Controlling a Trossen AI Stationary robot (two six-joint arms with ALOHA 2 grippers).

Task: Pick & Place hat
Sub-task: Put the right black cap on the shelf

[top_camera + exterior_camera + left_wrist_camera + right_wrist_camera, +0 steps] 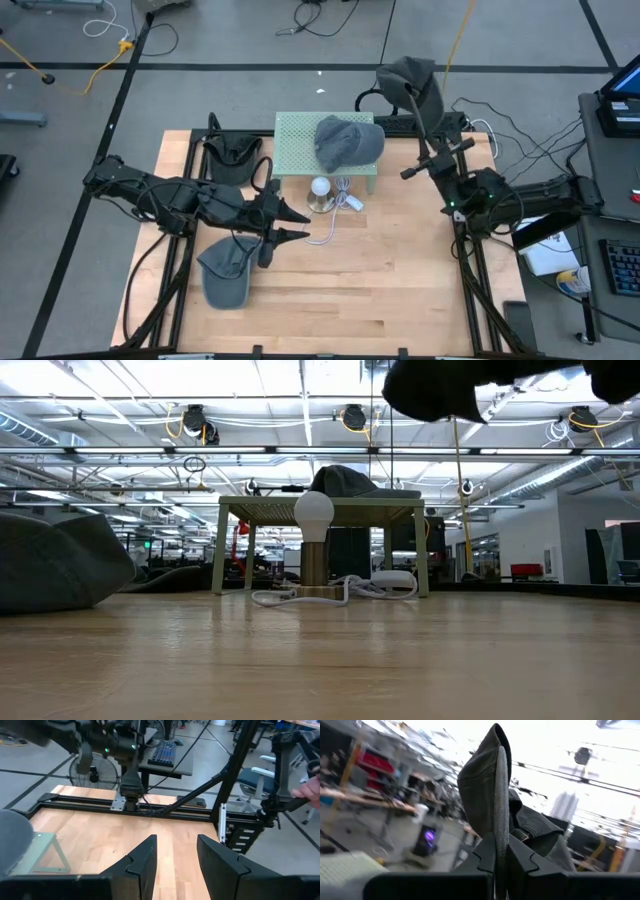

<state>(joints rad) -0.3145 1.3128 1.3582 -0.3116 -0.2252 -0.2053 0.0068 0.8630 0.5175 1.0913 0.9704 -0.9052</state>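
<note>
- A dark grey hat (412,82) hangs in the air past the tabletop's (400,290) far edge, towards its far right corner, gripped by the right pincer (501,851). The pincer is closed tight on the hat's fabric, which stands up from between the fingers in the right wrist view.
- A second grey hat (348,142) lies on top of a small pale green perforated stand (295,135) at the middle of the far edge.
- A third grey hat (227,273) lies flat on the tabletop near the front left corner, just beside the left arm.
- A fourth, darker hat (232,155) sits at the far left, near the far edge.
- A white light bulb on a round metal base (320,193) stands just in front of the stand, with a white cord (335,218) curling beside it.
- The left pincer (300,224) hovers over the tabletop's middle left, its fingers (142,861) partly apart with nothing between them.
- In the left wrist view a person's hand (307,794) shows in the room beyond the tabletop.
</note>
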